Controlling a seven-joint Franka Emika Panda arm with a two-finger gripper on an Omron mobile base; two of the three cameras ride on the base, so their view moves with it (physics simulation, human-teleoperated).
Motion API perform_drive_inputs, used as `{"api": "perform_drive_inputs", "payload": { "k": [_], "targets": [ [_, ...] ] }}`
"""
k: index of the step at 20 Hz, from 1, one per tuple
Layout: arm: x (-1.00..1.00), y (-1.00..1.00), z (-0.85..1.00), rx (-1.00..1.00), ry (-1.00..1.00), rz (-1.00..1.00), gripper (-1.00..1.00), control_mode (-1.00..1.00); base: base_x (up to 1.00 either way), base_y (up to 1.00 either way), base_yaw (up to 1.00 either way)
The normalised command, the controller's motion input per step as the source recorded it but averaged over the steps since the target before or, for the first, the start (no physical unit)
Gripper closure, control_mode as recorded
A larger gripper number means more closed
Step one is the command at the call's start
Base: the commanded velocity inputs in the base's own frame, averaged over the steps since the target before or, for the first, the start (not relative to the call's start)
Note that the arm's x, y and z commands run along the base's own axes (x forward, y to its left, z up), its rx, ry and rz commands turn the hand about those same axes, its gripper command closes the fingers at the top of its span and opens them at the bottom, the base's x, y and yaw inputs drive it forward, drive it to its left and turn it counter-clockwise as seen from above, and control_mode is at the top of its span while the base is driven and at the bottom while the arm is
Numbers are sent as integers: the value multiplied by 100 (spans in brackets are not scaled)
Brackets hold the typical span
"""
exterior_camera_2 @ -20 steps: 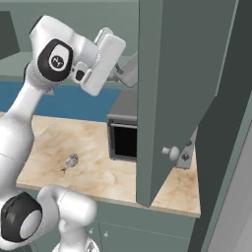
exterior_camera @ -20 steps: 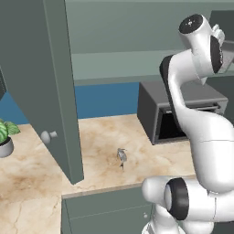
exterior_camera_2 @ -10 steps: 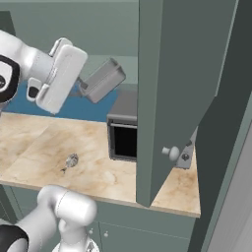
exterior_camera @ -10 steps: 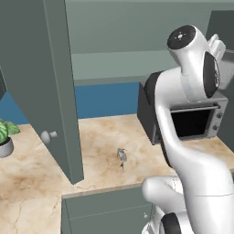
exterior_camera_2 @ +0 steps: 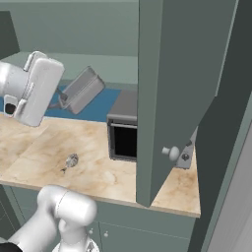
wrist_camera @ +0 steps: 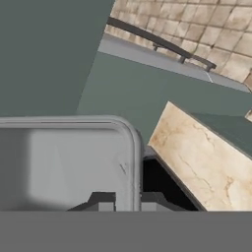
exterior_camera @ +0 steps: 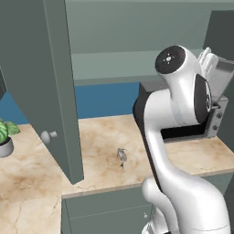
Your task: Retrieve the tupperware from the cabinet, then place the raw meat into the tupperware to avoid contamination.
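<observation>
In the left base view, the raw meat [exterior_camera: 121, 156] lies on the marble counter [exterior_camera: 100, 141] just right of the open cabinet [exterior_camera: 50, 87] door, and a potted plant [exterior_camera: 5, 137] stands at the far left. In the right base view, the tupperware [exterior_camera_2: 82, 90] hangs tilted in the air above the counter, left of the dark microwave [exterior_camera_2: 124, 130]. In the hand view, the gripper [wrist_camera: 123, 201] is clenched on the tupperware's rim, one finger on each side of the wall.

2 base cameras behind arm, facing counter [exterior_camera: 41, 169] and microwave [exterior_camera_2: 123, 133] from opposite sides, hand camera close above tupperware [wrist_camera: 64, 162]
</observation>
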Motion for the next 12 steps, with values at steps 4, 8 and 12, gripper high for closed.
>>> {"api": "perform_drive_inputs", "payload": {
  "k": [4, 8, 12],
  "targets": [
    [-15, 37, -18, 5, -1, 5, 100, -100, 0, 0, 0],
    [-5, 35, -25, 9, 0, 9, 100, -100, 0, 0, 0],
    [-12, 42, -26, 8, 0, 10, 100, -100, 0, 0, 0]
  ]
}}
